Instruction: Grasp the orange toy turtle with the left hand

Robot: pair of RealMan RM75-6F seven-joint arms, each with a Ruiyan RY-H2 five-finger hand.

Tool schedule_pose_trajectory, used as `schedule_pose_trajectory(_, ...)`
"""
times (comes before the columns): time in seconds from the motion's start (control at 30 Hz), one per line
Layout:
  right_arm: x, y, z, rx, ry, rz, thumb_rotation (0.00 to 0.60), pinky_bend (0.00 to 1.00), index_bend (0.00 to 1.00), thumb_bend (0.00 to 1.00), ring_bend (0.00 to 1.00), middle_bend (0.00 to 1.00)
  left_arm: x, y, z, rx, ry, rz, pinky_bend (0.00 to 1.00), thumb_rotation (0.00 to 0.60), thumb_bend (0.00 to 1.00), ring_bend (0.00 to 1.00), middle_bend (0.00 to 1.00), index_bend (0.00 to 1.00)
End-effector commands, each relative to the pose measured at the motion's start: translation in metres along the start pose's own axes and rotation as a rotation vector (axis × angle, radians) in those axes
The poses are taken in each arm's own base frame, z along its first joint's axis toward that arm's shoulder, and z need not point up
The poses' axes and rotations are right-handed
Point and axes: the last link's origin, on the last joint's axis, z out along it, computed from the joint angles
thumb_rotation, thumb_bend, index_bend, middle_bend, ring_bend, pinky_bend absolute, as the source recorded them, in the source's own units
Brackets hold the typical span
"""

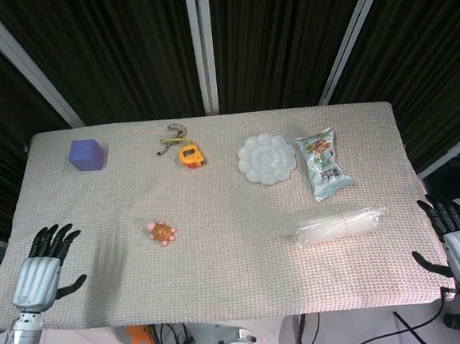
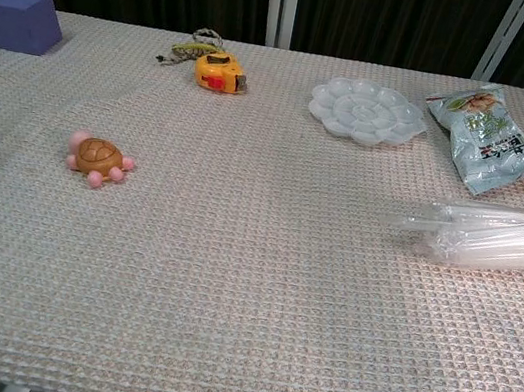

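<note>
- Nearest, at the front left corner of the table (image 1: 223, 292): left hand (image 1: 42, 266), holding nothing, fingers spread and pointing up the cloth, thumb out to the side.
- Opposite, at the front right edge: right hand (image 1: 458, 238), likewise holding nothing, fingers apart; outside the chest view, as is the left.
- Further in, left of centre: orange toy turtle (image 2: 98, 159), flat on the waffle-weave cloth, well apart from the left hand and with nothing between them.
- Probably light, small and hard-shelled, with smooth domed back and stubby pink feet and head sticking out; likely to skid or tip if pushed from one side only.
- Best taken across the shell from above, thumb on one flank and fingers on the other, clear of the pink feet.
- On the right at about the same depth: bundle of clear plastic tubes (image 2: 498, 238) held by a band.
- Further back: white flower-shaped palette (image 2: 368, 111), green snack packet (image 2: 485, 139), yellow tape measure (image 2: 218, 73) with a cord.
- Farthest left: purple cube (image 2: 21, 19), near the back corner.
</note>
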Motion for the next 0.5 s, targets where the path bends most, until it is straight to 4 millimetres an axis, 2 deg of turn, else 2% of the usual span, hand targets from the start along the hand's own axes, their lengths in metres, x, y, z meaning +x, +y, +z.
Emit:
schedule_pose_trajectory(0.03, 0.000, -0.001, 0.000, 0.002, -0.001, -0.003, 0.600, 0.00, 0.00, 0.14, 0.00, 0.00, 0.001, -0.001, -0.001, -0.001, 0.005, -0.002, 0.02, 0.600, 0.16, 0.00, 0.08, 0.16)
schedule_pose_trajectory(0.3, 0.001, -0.001, -0.001, 0.001, 0.004, -0.003, 0.600, 0.00, 0.00, 0.14, 0.00, 0.00, 0.001, 0.000, -0.001, -0.005, 0.003, -0.004, 0.02, 0.600, 0.16, 0.00, 0.08, 0.16)
schedule_pose_trajectory(0.5, 0.003, -0.003, 0.004, -0.002, 0.013, -0.003, 0.600, 0.00, 0.00, 0.14, 0.00, 0.00, 0.002, 0.007, 0.008, -0.037, -0.005, -0.009, 0.02, 0.600, 0.16, 0.00, 0.08, 0.16)
